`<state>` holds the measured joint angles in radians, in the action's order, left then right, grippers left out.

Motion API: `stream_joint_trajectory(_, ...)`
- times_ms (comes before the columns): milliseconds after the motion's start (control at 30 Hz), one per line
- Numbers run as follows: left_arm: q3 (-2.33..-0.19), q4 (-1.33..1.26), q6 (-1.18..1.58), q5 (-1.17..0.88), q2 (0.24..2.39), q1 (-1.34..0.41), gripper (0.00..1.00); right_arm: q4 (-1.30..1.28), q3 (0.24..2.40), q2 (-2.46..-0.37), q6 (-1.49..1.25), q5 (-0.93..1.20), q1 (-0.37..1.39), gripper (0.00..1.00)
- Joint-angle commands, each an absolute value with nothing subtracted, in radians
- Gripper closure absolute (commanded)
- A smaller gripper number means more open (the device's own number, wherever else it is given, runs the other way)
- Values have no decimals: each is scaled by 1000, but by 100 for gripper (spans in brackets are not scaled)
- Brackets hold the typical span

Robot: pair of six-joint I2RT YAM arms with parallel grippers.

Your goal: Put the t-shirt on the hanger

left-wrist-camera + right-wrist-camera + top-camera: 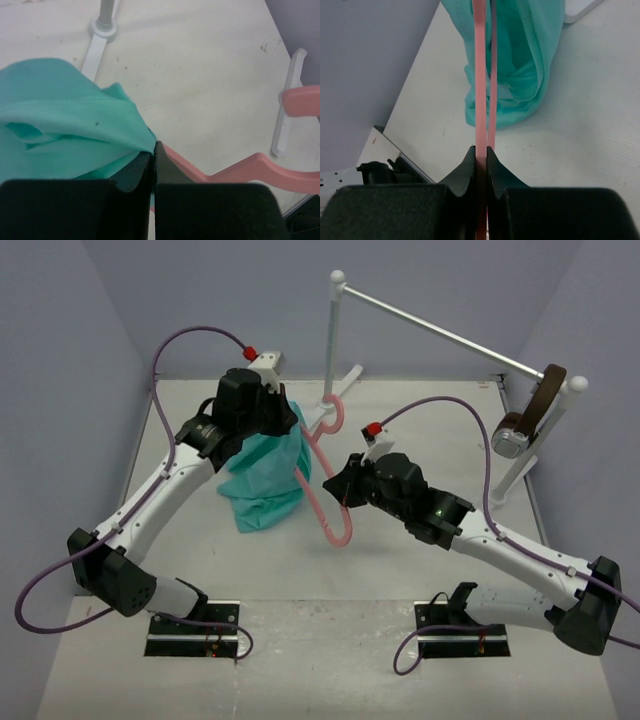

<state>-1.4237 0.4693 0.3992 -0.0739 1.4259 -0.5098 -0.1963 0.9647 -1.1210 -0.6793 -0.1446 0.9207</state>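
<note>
The t-shirt (265,480) hangs as a bunched teal bundle left of the table's middle, gathered at the top and falling in folds whose lower end appears to reach the table (420,570). The hanger (318,505) lies right against its right side, tilted, its hook toward the far side and near the rack's upright post. One pink bar runs down along the fabric toward the near edge. The left gripper (154,152) has its jaws pressed together on a pinch of the shirt's upper edge, and a hanger bar passes just beside the fingertips. The left arm rises from its base at the near left, forearm slanting up and inward, wrist bent over the top of the bundle. The right gripper (481,155) is clamped tight on a thin bar of the hanger. The right arm stretches low from the near right toward the centre, its fingers pointing left at the shirt. The silver rack rod (440,335) crosses behind.
</note>
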Motion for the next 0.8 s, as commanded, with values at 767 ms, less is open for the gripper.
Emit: stream_joint_trajectory(767, -1746, 837, 178, 162, 1395, -506, 100, 158, 990, -1161, -540, -346, 905, 100)
